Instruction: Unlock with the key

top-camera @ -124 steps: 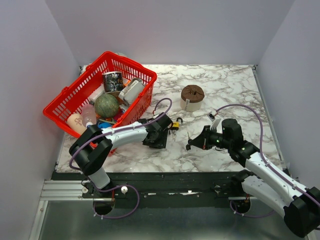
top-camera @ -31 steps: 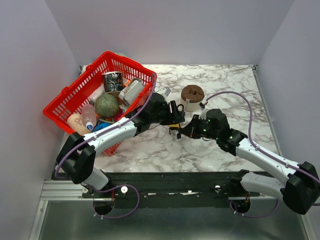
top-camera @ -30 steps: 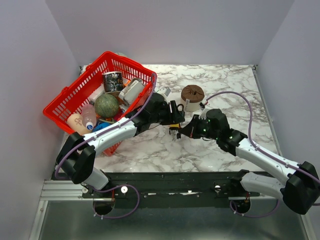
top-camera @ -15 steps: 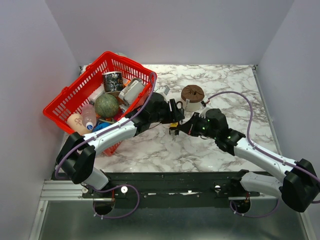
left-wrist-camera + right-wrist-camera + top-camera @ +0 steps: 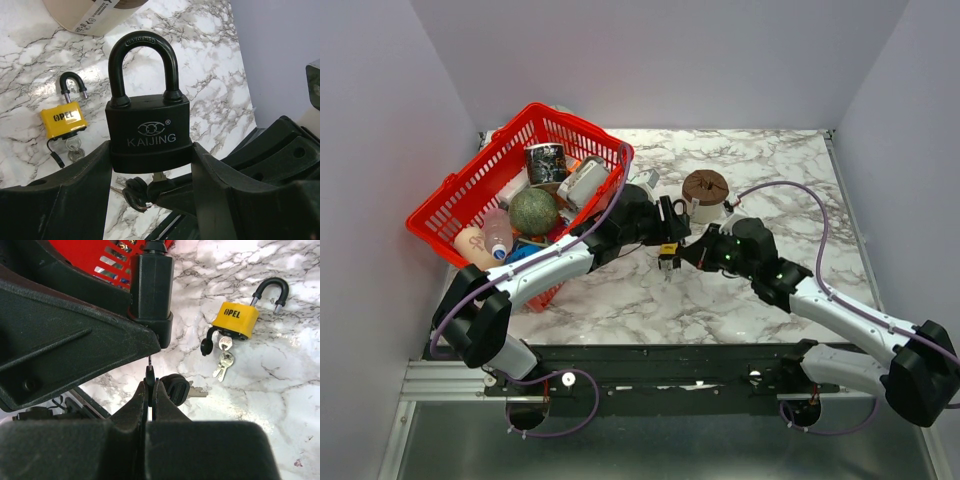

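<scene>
You've got the red plastic mesh basket [image 5: 455,185] at the left rear of the white marble table [image 5: 770,170], with a heap of objects inside it. Right of it, toward the back, stands the brown cardboard roll [image 5: 705,190]. Just in front of that roll your arms meet mid-table, the left gripper [image 5: 151,157] coming from the left and the right gripper [image 5: 150,387] from the right. The black metal padlock [image 5: 150,130] sits between the left fingers, shackle pointing away from the wrist. The tiny black-headed silvery metal key [image 5: 149,371] sits between the right fingers, its tip at the padlock's underside. Below them the yellow-bodied padlock [image 5: 235,320] lies flat on the table, small keys [image 5: 222,357] at its base.
</scene>
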You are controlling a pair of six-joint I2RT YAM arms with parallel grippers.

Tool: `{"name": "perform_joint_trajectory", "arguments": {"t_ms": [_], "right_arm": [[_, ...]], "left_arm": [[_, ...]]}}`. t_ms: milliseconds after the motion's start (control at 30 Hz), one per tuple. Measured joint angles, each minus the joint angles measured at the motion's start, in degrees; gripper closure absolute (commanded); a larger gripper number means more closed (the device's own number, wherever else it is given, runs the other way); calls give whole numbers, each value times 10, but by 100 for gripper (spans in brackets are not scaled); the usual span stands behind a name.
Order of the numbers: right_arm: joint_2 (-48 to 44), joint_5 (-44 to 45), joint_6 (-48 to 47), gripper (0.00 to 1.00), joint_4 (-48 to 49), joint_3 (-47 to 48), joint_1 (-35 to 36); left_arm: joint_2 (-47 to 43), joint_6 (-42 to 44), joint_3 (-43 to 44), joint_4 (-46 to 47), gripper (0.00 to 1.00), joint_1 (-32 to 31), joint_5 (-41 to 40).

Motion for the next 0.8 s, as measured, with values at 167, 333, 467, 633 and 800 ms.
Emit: {"name": "perform_joint_trajectory", "arguments": {"t_ms": [167,333,467,633,800], "right_arm": [[-4,7,-12,99,0,3,-1],[-4,7,-34,99,-1,11,-8],[-4,7,-69,99,-4,19,-11],[-4,13,-97,99,-6,20,-12],[-3,21,-108,99,-7,23,-12]], "left_arm": [[0,0,1,10,100,0,1],[0,1,6,18,100,0,0],[1,3,13,18,100,0,0],[5,5,15,19,100,0,1],[12,7,21,21,100,-1,1]]}}
